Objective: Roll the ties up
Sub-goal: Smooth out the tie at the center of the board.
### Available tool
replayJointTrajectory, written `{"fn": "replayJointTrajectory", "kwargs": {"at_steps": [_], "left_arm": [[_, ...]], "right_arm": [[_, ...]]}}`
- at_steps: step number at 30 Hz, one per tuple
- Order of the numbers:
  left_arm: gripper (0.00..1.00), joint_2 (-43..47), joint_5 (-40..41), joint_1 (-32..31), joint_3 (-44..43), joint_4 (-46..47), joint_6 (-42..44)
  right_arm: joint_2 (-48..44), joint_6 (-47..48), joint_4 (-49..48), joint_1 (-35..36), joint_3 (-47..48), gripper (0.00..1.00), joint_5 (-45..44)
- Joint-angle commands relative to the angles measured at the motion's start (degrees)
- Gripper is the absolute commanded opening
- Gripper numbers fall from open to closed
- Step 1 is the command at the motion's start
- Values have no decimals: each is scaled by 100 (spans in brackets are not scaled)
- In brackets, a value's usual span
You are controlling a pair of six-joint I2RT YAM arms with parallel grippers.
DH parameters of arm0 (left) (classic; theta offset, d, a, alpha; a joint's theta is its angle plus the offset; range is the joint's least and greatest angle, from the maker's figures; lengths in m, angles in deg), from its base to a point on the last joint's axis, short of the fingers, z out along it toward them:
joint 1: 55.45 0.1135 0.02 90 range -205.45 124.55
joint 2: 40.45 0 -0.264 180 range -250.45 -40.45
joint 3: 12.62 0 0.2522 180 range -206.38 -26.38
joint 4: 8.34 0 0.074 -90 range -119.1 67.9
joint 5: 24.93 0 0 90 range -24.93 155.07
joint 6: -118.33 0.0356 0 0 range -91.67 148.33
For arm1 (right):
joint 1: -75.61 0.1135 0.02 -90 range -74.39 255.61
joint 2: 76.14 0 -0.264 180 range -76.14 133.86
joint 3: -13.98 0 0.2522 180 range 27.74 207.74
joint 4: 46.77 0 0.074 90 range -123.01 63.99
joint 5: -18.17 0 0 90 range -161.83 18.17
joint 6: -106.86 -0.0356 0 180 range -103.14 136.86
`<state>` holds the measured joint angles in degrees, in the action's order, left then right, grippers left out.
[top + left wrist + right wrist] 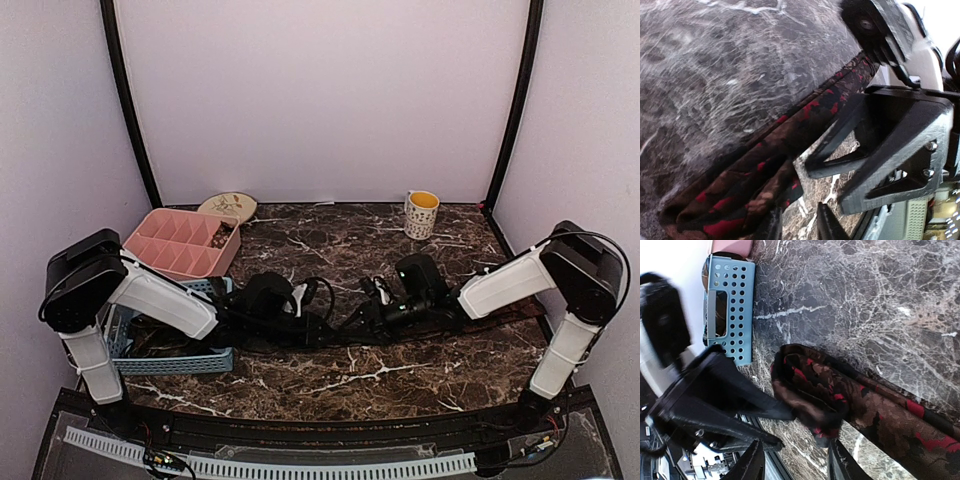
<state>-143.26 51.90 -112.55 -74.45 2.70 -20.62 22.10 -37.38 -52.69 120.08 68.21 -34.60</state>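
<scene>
Our right gripper (796, 450) has its fingers well apart, with the bunched end of the tie (812, 385) just ahead of them. Our left gripper (799, 222) is only narrowly parted, cloth bundled beside one finger. We'd pinch the fold squarely and roll with the strip taut. The blue basket (732, 315) crowds in behind the right fingers; bare marble table (875, 295) opens ahead of the left ones.

tie (875, 410): soft cloth, slight sheen | table (865, 300): glossy marble-look | basket (737, 300): matt plastic
</scene>
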Motion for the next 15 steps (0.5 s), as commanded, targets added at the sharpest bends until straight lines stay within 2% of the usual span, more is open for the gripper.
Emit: {"fn": "replayJointTrajectory", "kwargs": {"at_steps": [1,4,9,15], "left_arm": [[30,-113,-409,291,607,1375,-740],[31,-179,-537,331,661,1621,-796],[16,-396,-654,349,681,2056,-988],[11,-517,-750,349,744,2296,-1125]], "right_arm": [[148,-128,-327,-35,-54,42,79],[256,-150,-291,-28,6,42,48],[359,-57,-32,-27,172,38,-90],[374,155,393,-22,465,36,-347]]}}
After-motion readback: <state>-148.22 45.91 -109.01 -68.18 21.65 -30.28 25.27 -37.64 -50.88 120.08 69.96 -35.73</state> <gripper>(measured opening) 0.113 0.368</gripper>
